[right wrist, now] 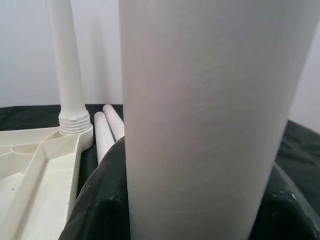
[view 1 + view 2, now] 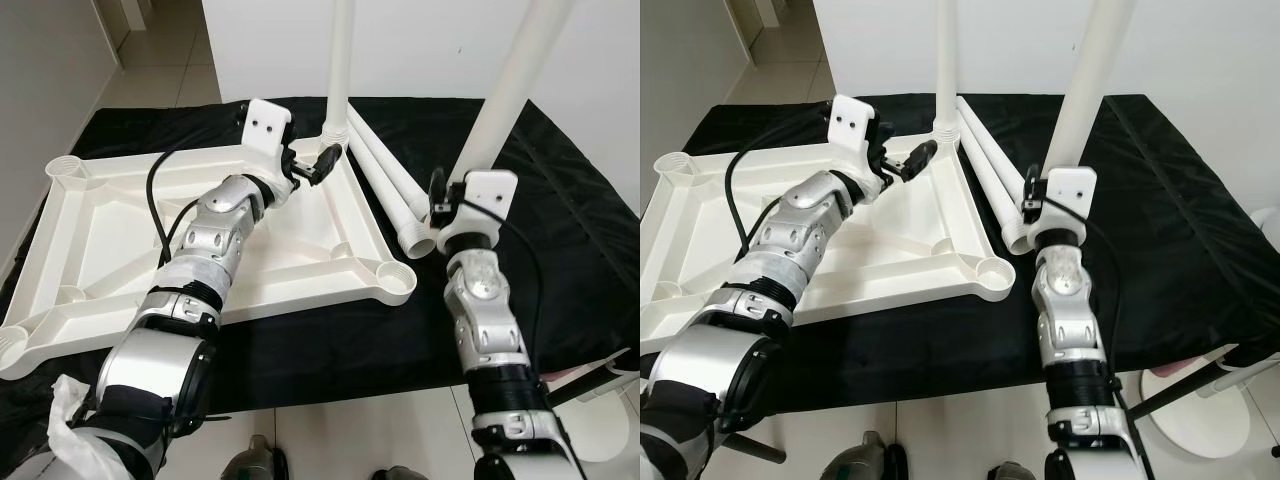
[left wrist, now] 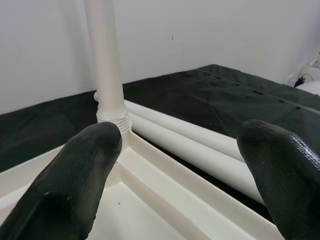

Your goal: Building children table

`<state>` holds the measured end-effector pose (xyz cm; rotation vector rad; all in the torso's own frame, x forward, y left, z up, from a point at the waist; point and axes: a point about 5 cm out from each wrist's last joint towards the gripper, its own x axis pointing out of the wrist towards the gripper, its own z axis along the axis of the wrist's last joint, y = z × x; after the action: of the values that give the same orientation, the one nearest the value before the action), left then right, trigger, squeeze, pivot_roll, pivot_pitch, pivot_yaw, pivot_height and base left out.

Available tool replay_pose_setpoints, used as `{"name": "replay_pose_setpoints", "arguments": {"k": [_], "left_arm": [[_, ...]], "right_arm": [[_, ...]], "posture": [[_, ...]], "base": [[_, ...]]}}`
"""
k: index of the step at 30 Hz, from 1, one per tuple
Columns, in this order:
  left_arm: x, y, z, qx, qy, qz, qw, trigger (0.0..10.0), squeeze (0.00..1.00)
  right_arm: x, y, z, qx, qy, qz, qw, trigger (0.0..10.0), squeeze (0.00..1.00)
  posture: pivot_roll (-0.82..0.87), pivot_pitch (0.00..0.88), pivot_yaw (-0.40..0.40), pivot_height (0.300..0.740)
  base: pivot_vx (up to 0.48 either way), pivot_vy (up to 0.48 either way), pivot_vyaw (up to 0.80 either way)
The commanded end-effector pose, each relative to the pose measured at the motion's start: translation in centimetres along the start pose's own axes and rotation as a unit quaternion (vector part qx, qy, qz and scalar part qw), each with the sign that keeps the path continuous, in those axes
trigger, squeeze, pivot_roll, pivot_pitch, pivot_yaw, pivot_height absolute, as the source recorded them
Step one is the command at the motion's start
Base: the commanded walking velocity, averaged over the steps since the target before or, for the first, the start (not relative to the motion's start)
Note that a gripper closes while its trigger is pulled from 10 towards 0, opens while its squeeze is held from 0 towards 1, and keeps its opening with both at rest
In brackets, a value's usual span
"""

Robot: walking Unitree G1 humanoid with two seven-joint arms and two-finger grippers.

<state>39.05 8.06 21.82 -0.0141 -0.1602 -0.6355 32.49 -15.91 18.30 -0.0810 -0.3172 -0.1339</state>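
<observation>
A white plastic tabletop (image 2: 130,215) lies upside down on a black cloth. One white leg (image 2: 338,70) stands upright, screwed into the far right corner socket. My left gripper (image 2: 322,163) hovers open just short of that leg's base (image 3: 114,116), with its black fingers (image 3: 75,175) spread apart. My right gripper (image 2: 442,205) is shut on a second white leg (image 2: 505,85), holding it upright and slightly tilted above the cloth, right of the tabletop. In the right wrist view this held leg (image 1: 205,115) stands close before the camera.
Two more white legs (image 2: 385,170) lie side by side on the cloth (image 2: 560,230) between the tabletop and my right arm. An empty socket (image 2: 397,277) sits at the tabletop's near right corner. A white wall stands behind, tiled floor lies below, and a white object (image 2: 1200,410) sits at lower right.
</observation>
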Motion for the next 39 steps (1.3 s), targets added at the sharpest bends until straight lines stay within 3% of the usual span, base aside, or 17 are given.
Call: {"name": "replay_pose_setpoints", "arguments": {"k": [1, 3, 4, 8, 14, 21, 29, 39], "left_arm": [[-0.2, 0.0, -0.8, -0.007, 0.009, 0.001, 1.0, 10.0, 0.0], [-0.2, -0.1, -1.0, -0.009, 0.01, 0.002, 1.0, 10.0, 0.0], [0.2, -1.0, -1.2, -0.013, 0.012, -0.012, 1.0, 10.0, 0.0], [0.6, -2.5, -1.4, -0.015, 0.01, -0.044, 0.999, 10.0, 0.0], [0.4, -3.7, -2.2, -0.002, 0.011, -0.071, 0.997, 10.0, 0.0], [-0.7, -3.1, -3.6, 0.007, 0.016, -0.026, 1.0, 10.0, 0.0], [-1.8, -2.4, -4.1, 0.003, 0.025, -0.019, 1.0, 10.0, 0.0], [-1.9, -2.0, -3.9, 0.002, 0.022, 0.001, 1.0, 10.0, 0.0]], "right_arm": [[0.0, -0.1, 0.9, -0.003, -0.022, -0.009, 1.0, 10.0, 0.0], [0.0, -0.1, 1.0, -0.003, -0.023, -0.013, 1.0, 10.0, 0.0], [-0.3, -0.6, 0.9, -0.003, -0.023, -0.024, 0.999, 10.0, 0.0], [-0.8, -1.4, 0.7, -0.009, -0.021, -0.035, 0.999, 10.0, 0.0], [-1.7, -2.2, 0.5, -0.009, -0.02, -0.042, 0.999, 10.0, 0.0], [-3.6, -2.4, -0.7, -0.017, 0.008, -0.045, 0.999, 10.0, 0.0], [-3.9, -2.5, -1.0, -0.017, 0.015, -0.048, 0.999, 10.0, 0.0], [-4.2, -3.0, -1.0, -0.022, 0.019, -0.055, 0.998, 10.0, 0.0]], "posture": [[0.0, 0.0, 0.081, 0.74], [0.0, 0.0, 0.081, 0.74], [-0.03, 0.0, 0.095, 0.74], [-0.04, 0.0, 0.087, 0.74], [-0.03, 0.0, 0.066, 0.74], [-0.03, 0.0, 0.047, 0.74], [-0.01, 0.0, 0.046, 0.74], [-0.01, 0.0, 0.047, 0.74]], "base": [[0.0, 0.0, 0.0], [0.0, 0.0, 0.0], [0.0, 0.0, 0.0], [0.0, 0.0, 0.0], [0.0, 0.0, 0.0], [0.0, 0.0, 0.0], [0.0, 0.0, 0.0], [0.0, 0.0, 0.0]]}}
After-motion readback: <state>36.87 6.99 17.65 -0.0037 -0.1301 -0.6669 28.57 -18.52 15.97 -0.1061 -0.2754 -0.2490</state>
